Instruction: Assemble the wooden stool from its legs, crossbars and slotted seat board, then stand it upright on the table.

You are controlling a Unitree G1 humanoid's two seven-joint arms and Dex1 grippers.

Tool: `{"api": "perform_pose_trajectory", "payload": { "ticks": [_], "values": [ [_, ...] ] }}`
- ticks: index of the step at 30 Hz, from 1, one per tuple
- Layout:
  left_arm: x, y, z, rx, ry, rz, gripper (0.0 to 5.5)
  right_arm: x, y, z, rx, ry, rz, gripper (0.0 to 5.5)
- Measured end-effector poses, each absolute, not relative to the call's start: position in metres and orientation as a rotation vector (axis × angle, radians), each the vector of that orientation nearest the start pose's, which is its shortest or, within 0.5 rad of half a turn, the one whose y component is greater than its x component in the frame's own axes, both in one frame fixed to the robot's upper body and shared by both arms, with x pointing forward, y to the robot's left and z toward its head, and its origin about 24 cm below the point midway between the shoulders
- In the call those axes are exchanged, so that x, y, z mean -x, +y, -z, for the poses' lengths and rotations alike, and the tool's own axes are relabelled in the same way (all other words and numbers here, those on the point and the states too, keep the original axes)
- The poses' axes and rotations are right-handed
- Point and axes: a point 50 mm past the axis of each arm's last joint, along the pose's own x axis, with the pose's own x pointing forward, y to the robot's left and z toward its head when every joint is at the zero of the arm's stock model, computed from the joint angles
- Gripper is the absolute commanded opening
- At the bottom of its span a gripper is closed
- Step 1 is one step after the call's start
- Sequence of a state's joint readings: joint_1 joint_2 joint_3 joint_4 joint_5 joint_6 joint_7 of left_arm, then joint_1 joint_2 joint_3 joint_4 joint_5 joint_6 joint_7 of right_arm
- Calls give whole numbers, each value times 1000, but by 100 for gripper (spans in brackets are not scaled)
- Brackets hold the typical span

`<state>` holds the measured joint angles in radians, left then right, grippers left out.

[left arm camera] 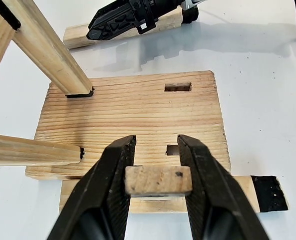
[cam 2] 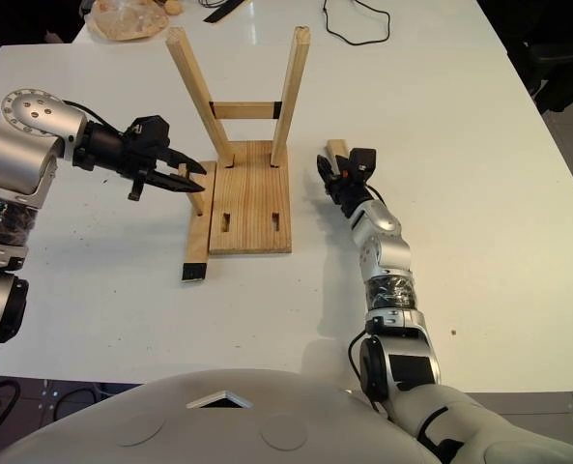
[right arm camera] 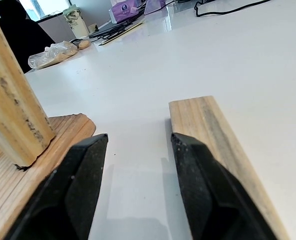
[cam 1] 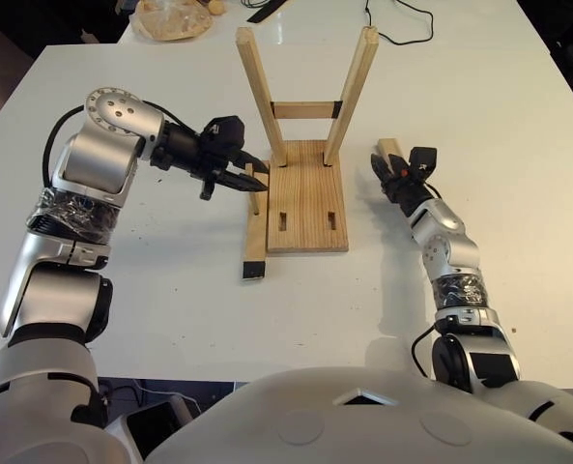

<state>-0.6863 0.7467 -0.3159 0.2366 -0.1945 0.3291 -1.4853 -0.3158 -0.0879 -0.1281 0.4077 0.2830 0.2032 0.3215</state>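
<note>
The left gripper (left arm camera: 156, 144) is clamped on the end of a short bar (left arm camera: 157, 180). That bar stands up over a leg (cam 1: 254, 253) lying along the left edge of the seat board (cam 1: 305, 208). Two upright legs (cam 1: 260, 92) sit in the board's far slots, joined by a crossbar (cam 1: 305, 109). To the right of the board, the right gripper (right arm camera: 138, 137) sits low over the table (cam 1: 499, 145), part open, one finger just beside a loose bar (right arm camera: 212, 125).

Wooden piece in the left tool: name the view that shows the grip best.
Left wrist view: the end of the wooden piece sits between the fingers of the left tool, which close on both its sides. The eye views show it from above, as a short stick at the tool, by the seat board's left edge.
</note>
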Motion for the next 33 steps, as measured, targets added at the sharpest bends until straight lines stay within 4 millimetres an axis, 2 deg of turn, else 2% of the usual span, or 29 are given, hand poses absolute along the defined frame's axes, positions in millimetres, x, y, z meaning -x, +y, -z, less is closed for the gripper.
{"api": "perform_pose_trajectory", "payload": {
  "ticks": [20,21,22,23,26,31,33],
  "values": [
    [-316,200,-140,-455,418,1407,132,-317,-164,-20,-249,270,-262,234],
    [-317,201,-140,-459,406,1398,168,-317,-164,-20,-249,270,-261,234],
    [-319,202,-139,-469,390,1374,181,-317,-164,-20,-249,268,-261,234],
    [-321,205,-134,-514,421,1328,198,-318,-164,-20,-249,264,-262,234],
    [-315,212,-102,-472,505,1275,237,-319,-165,-22,-248,251,-255,234],
    [-318,226,-122,-580,431,1156,239,-318,-171,-21,-257,242,-225,234],
    [-309,234,-129,-592,406,1116,239,-317,-171,-20,-255,236,-219,234]
  ]
}}
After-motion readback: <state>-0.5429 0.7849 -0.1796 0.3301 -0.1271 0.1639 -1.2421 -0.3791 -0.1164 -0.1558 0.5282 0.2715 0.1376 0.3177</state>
